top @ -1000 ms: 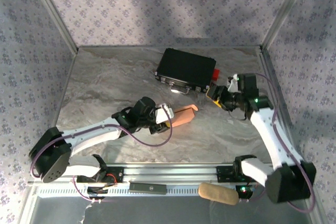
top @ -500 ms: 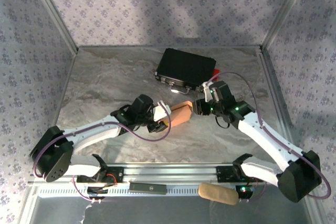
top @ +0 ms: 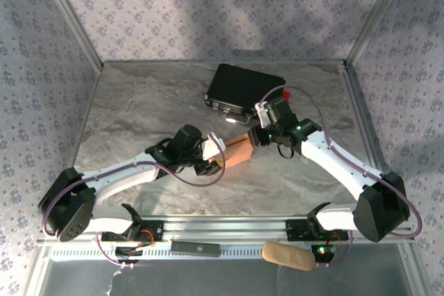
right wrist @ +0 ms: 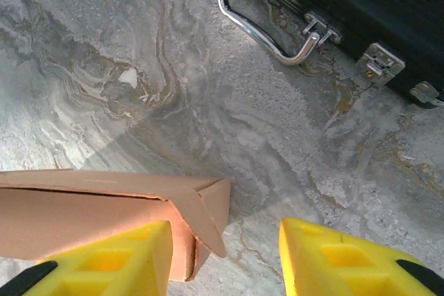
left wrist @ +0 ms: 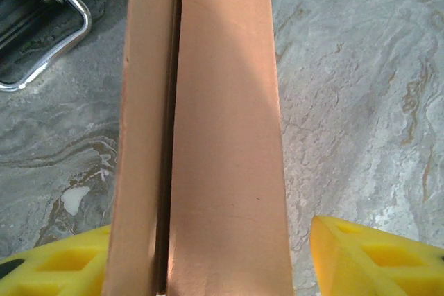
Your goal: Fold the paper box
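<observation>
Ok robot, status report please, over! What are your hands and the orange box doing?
Left gripper open, straddling the paper box. Right gripper open at its end flap. Black case nearby, not touching.

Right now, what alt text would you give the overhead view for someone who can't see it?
Two white robot arms reach inward to a salmon-orange paper box at mid-table, the left claw at its near end and the right claw at its far end. Behind it on the grey marbled table sits a black hard case.
</observation>
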Controlling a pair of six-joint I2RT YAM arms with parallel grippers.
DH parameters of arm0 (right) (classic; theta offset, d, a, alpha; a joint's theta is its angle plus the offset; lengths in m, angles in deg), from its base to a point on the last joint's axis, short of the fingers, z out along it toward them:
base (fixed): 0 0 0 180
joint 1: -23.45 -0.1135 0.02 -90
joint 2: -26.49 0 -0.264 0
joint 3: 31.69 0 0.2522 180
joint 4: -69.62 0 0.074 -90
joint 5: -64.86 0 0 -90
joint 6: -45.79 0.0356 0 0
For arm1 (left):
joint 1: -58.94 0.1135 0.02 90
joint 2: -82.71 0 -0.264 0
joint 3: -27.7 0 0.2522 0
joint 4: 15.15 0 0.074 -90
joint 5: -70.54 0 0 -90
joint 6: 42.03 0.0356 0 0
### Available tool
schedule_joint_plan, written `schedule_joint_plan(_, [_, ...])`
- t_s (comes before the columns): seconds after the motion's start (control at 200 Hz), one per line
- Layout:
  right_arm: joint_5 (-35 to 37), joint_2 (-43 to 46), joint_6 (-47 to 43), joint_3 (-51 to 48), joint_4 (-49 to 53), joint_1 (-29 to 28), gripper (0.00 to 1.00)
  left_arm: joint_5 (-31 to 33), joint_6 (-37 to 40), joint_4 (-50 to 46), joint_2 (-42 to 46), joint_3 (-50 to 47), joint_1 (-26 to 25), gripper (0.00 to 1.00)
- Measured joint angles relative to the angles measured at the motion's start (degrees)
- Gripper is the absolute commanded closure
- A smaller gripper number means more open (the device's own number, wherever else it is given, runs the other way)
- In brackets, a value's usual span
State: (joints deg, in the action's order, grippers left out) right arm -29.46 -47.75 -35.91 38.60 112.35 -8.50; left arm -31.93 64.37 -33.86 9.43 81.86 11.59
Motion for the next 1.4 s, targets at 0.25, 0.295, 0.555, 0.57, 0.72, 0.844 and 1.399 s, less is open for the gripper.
schedule_joint_plan(0.25, [-0.4,-2.2,-0.4,0.0,0.0,-0.6,0.53,0.3,-1.0,0.0,3.2,0.1,0.0,0.35])
schedule_joint_plan(0.295, [-0.4,-2.7,-0.4,0.0,0.0,-0.6,0.53,0.5,-1.3,-0.2,3.2,0.1,0.0,0.36])
schedule_joint_plan(0.555, [-0.4,-4.3,-0.4,0.0,-0.1,-1.3,0.55,4.7,-11.2,-3.7,3.9,3.8,0.0,0.44])
schedule_joint_plan(0.57, [-0.4,-4.4,-0.4,0.0,-0.1,-1.4,0.55,4.9,-11.9,-3.9,4.0,4.1,0.0,0.44])
schedule_joint_plan(0.72, [-0.4,-5.1,-0.4,0.0,-0.2,-1.7,0.57,7.3,-24.5,-5.2,5.5,5.0,-0.3,0.51])
schedule_joint_plan(0.844, [-0.3,-5.5,-0.4,0.0,-0.5,-1.9,0.58,10.7,-32.6,-8.2,5.7,5.5,-3.5,0.51])
schedule_joint_plan(1.399, [2.0,-5.6,1.0,0.0,-0.5,-3.3,0.63,27.1,-50.8,-23.0,1.4,11.2,-10.2,0.59])
